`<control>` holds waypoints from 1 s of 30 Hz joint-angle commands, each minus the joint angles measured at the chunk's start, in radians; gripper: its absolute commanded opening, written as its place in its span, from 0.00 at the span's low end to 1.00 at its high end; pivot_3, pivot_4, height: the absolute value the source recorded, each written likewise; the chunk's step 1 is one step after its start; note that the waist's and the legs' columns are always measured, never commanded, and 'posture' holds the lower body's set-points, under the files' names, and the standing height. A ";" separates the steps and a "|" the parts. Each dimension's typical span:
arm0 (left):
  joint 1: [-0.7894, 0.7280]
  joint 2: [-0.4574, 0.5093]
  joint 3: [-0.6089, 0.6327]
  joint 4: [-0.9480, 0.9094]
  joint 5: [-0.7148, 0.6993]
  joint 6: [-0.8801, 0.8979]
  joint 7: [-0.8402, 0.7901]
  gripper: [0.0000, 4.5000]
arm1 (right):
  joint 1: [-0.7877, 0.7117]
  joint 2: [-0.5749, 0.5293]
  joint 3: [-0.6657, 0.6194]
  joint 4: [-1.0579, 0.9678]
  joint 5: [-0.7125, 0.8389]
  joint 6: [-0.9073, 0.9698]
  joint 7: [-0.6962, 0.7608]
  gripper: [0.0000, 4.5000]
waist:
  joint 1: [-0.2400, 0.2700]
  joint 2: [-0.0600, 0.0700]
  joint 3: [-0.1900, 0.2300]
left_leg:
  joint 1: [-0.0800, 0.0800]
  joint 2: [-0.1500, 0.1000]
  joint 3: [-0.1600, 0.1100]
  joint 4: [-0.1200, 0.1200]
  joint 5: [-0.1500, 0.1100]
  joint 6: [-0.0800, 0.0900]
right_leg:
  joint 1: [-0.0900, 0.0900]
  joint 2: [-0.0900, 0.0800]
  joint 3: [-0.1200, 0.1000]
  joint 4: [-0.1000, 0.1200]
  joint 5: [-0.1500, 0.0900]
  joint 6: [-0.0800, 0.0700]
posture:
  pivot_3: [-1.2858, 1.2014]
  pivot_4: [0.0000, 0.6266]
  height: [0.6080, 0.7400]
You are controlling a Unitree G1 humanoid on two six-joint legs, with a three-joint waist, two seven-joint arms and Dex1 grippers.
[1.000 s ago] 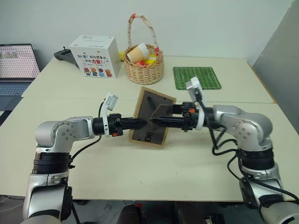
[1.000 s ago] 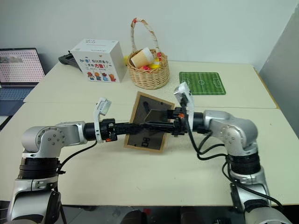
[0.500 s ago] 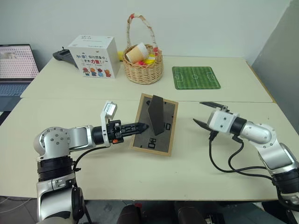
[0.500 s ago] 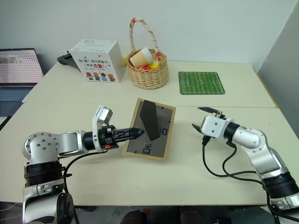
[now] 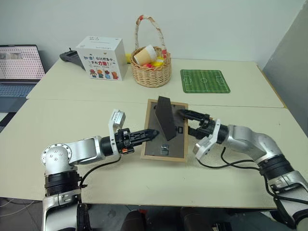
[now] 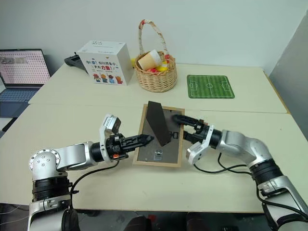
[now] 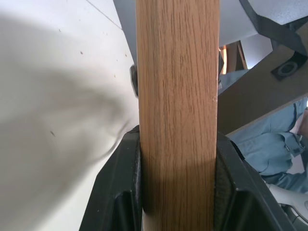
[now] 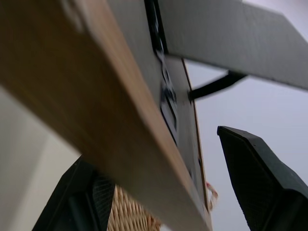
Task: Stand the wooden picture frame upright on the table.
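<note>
The frame point(image 5: 164, 130) lies back-up, near flat and tilted a little, at the middle of the near table point(image 5: 72, 110), its dark stand point(image 5: 166, 118) folded out and sticking up. The left tool point(image 5: 150, 134) is clamped on the frame's left wooden edge, as the left wrist view shows with wood pinched between both fingers point(image 7: 122, 187). The right tool point(image 5: 190, 123) is at the frame's right edge with its fingers apart, one above the edge and one below, not closed on it. Judging by this, the step in hand is regrasping the frame with both tools before raising it. The next move seems to call for closing the right tool on the edge, then tipping the frame up so that its bottom edge and the stand's foot meet the table together.
</note>
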 commanded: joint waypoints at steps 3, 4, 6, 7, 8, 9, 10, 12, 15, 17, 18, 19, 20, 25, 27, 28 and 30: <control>0.036 0.069 -0.090 -0.071 -0.198 -0.127 0.083 0.31 | -0.039 0.007 -0.024 0.005 0.042 -0.020 -0.015 0.75 | 0.007 0.000 0.000 | 0.000 0.000 -0.001 0.000 0.000 0.000 | 0.000 -0.001 -0.001 0.000 0.000 0.000 | 0.52 0.24 1.00; 0.045 0.082 -0.105 -0.081 -0.216 -0.140 0.088 0.31 | -0.047 0.010 -0.025 0.005 0.052 -0.027 -0.011 0.75 | 0.007 0.000 0.000 | 0.000 0.000 -0.001 0.000 0.000 0.000 | 0.000 -0.001 -0.001 0.000 0.000 0.000 | 0.52 0.24 1.00; 0.054 0.097 -0.128 -0.094 -0.231 -0.164 0.091 0.31 | -0.057 0.006 -0.031 0.011 0.059 -0.045 -0.019 0.66 | 0.007 0.000 0.000 | 0.000 -0.001 -0.001 0.000 0.000 0.000 | 0.000 -0.001 -0.001 0.000 0.000 0.000 | 0.52 0.24 1.00; 0.055 0.101 -0.136 -0.096 -0.232 -0.173 0.089 0.31 | -0.057 0.004 -0.034 0.014 0.058 -0.050 -0.023 0.66 | 0.007 0.000 0.000 | 0.000 -0.001 -0.001 0.000 0.000 0.000 | 0.000 -0.001 -0.001 0.000 0.000 0.000 | 0.52 0.24 1.00; 0.058 0.106 -0.144 -0.095 -0.232 -0.186 0.092 0.31 | -0.057 0.001 -0.039 0.018 0.042 -0.049 -0.036 0.60 | 0.008 0.000 0.000 | 0.000 -0.001 -0.002 0.000 0.000 0.000 | 0.001 -0.001 -0.002 0.000 0.000 0.000 | 0.52 0.24 1.00; 0.060 0.109 -0.151 -0.093 -0.232 -0.196 0.090 0.31 | -0.058 0.000 -0.045 0.020 0.030 -0.046 -0.046 0.56 | 0.009 0.000 0.000 | 0.000 -0.001 -0.002 0.000 0.000 0.000 | 0.001 -0.001 -0.002 0.000 0.000 0.000 | 0.52 0.24 1.00; 0.059 0.114 -0.156 -0.092 -0.232 -0.198 0.082 0.31 | -0.060 0.001 -0.051 0.022 0.027 -0.045 -0.053 0.51 | 0.010 0.000 0.000 | 0.000 -0.001 -0.002 0.000 0.000 0.000 | 0.001 -0.001 -0.002 0.000 0.000 0.000 | 0.52 0.24 1.00; 0.059 0.129 -0.168 -0.103 -0.232 -0.200 0.064 0.31 | -0.065 0.000 -0.054 0.021 0.030 -0.051 -0.055 0.43 | 0.011 0.000 0.000 | 0.000 -0.002 -0.002 0.001 0.000 0.000 | 0.001 -0.001 -0.002 0.000 0.000 0.000 | 0.52 0.24 1.00; 0.060 0.138 -0.191 -0.109 -0.217 -0.230 0.069 0.31 | -0.063 -0.008 -0.055 0.018 0.044 -0.069 -0.054 0.37 | 0.011 0.000 0.000 | 0.000 -0.002 -0.002 0.001 0.000 0.000 | 0.001 -0.001 -0.003 0.000 0.000 0.000 | 0.52 0.24 1.00; 0.064 0.132 -0.200 -0.108 -0.205 -0.256 0.068 0.45 | -0.053 -0.013 -0.056 0.018 0.047 -0.074 -0.052 0.37 | 0.012 0.000 0.000 | 0.000 -0.002 -0.002 0.001 0.000 0.000 | 0.001 -0.001 -0.003 0.000 0.000 0.000 | 0.52 0.24 1.00; 0.064 0.129 -0.199 -0.109 -0.206 -0.265 0.063 0.45 | -0.049 -0.014 -0.060 0.014 0.054 -0.068 -0.050 0.37 | 0.011 0.000 0.000 | 0.000 -0.002 -0.002 0.001 0.000 0.000 | 0.001 -0.001 -0.003 0.000 0.000 0.000 | 0.52 0.24 1.00; 0.063 0.131 -0.201 -0.108 -0.207 -0.274 0.063 0.53 | -0.050 -0.015 -0.064 0.012 0.073 -0.058 -0.038 0.32 | 0.012 0.000 0.000 | 0.000 -0.002 -0.002 0.001 0.000 0.000 | 0.001 -0.001 -0.003 0.000 0.000 0.000 | 0.52 0.24 1.00; 0.060 0.136 -0.200 -0.111 -0.196 -0.278 0.055 0.58 | -0.052 -0.018 -0.066 0.009 0.100 -0.052 -0.021 0.30 | 0.011 0.000 0.000 | 0.000 -0.002 -0.002 0.001 0.000 0.000 | 0.001 -0.001 -0.003 0.000 0.000 0.000 | 0.52 0.24 1.00; 0.050 0.182 -0.137 -0.063 -0.096 -0.328 0.026 0.81 | -0.034 -0.038 -0.010 0.025 0.391 0.059 0.235 0.30 | 0.011 0.000 0.000 | 0.000 -0.003 -0.002 0.001 0.000 0.000 | 0.001 0.000 -0.003 0.000 0.000 0.000 | 0.52 0.24 1.00; 0.059 0.207 -0.094 -0.099 -0.039 -0.376 0.041 0.92 | -0.009 -0.007 0.002 -0.012 0.602 0.241 0.412 0.30 | 0.011 0.000 0.000 | 0.000 -0.002 -0.003 0.001 0.000 0.001 | 0.002 0.000 -0.003 0.000 0.000 0.000 | 0.52 0.24 1.00; 0.068 0.230 -0.086 -0.140 0.005 -0.379 0.032 0.95 | -0.001 0.009 -0.001 -0.034 0.690 0.325 0.479 0.30 | 0.010 0.000 0.000 | -0.001 -0.001 -0.004 0.001 0.000 0.001 | 0.002 0.000 -0.004 -0.001 0.000 0.000 | 0.52 0.24 1.00; 0.105 0.301 -0.078 -0.280 0.150 -0.399 -0.031 1.00 | 0.007 0.055 -0.018 -0.094 0.877 0.569 0.610 0.30 | 0.006 0.000 0.000 | -0.001 0.000 -0.004 0.001 0.000 0.001 | 0.002 -0.001 -0.004 -0.001 0.000 0.000 | 0.52 0.24 1.00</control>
